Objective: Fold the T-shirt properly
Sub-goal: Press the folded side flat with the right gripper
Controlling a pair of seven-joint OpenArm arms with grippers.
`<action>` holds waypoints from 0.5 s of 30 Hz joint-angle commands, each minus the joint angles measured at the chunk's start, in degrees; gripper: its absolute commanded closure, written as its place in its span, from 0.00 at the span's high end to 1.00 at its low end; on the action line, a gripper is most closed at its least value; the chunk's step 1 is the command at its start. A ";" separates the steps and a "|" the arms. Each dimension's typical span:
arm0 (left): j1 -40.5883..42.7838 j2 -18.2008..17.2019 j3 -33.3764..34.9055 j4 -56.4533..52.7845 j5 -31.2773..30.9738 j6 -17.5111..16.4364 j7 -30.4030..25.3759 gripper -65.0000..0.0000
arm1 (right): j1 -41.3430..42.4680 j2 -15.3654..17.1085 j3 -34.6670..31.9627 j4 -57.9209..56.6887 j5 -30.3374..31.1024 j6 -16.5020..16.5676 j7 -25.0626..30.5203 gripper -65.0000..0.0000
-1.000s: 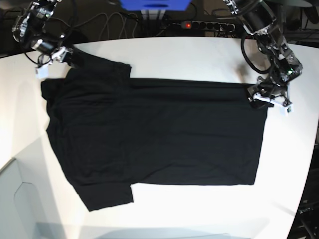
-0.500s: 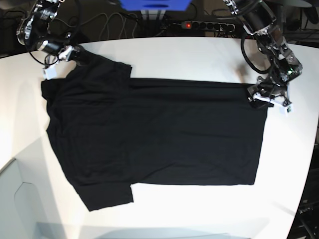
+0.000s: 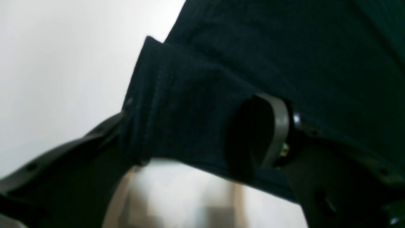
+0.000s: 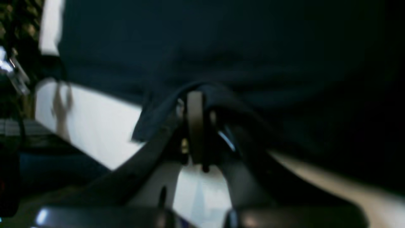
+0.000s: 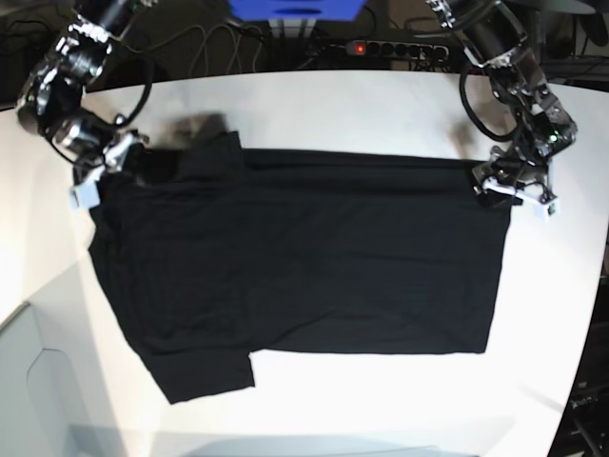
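The black T-shirt (image 5: 304, 257) lies spread flat on the white table (image 5: 381, 105), collar end at the left and hem at the right. My right gripper (image 5: 119, 157) is at the shirt's far left corner, shut on a bunch of fabric by the far sleeve, which stands lifted and rumpled. In the right wrist view the cloth (image 4: 221, 47) drapes over the closed fingers (image 4: 194, 126). My left gripper (image 5: 497, 186) is at the far right hem corner, open. The left wrist view shows the stitched hem (image 3: 158, 104) between the open fingers (image 3: 278, 126). The neck label is hidden.
A power strip (image 5: 381, 46) with a red light, cables and a blue box (image 5: 295, 8) lie behind the table's far edge. A pale grey surface (image 5: 38, 390) sits at the lower left. The table edge curves in at the right.
My right gripper has moved toward the front with the far sleeve corner in it, lifting and bunching that sleeve. The left gripper has stayed at the hem corner.
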 commanded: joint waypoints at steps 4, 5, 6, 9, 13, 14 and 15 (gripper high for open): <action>-0.17 -0.54 -0.02 0.89 -0.21 0.16 0.01 0.66 | 5.16 -1.01 -2.00 -1.01 0.92 -2.50 0.20 0.00; -0.08 -0.54 -0.02 0.89 -0.21 0.16 0.10 0.66 | 6.30 -1.18 -2.79 -1.98 0.92 -3.02 0.20 0.00; -0.08 -0.62 -0.02 0.89 -0.21 0.16 0.10 0.66 | 7.53 -1.27 -3.49 -3.30 0.84 -3.02 0.20 0.00; -0.08 -0.54 -0.02 0.62 0.06 0.16 0.10 0.66 | 11.22 -1.36 -6.22 -8.66 0.84 -3.02 0.69 0.00; -0.08 -0.54 -0.02 0.71 -0.21 0.24 0.10 0.66 | 13.95 -0.92 -10.79 -15.17 0.75 -3.02 5.79 0.00; -0.17 -0.54 -0.02 0.45 -0.21 0.24 0.10 0.66 | 14.74 -0.74 -11.93 -16.49 0.75 -3.02 7.02 0.00; -0.26 -0.54 -0.02 0.45 0.06 0.24 0.10 0.66 | 15.53 -0.13 -12.72 -17.72 0.75 -3.02 7.98 0.00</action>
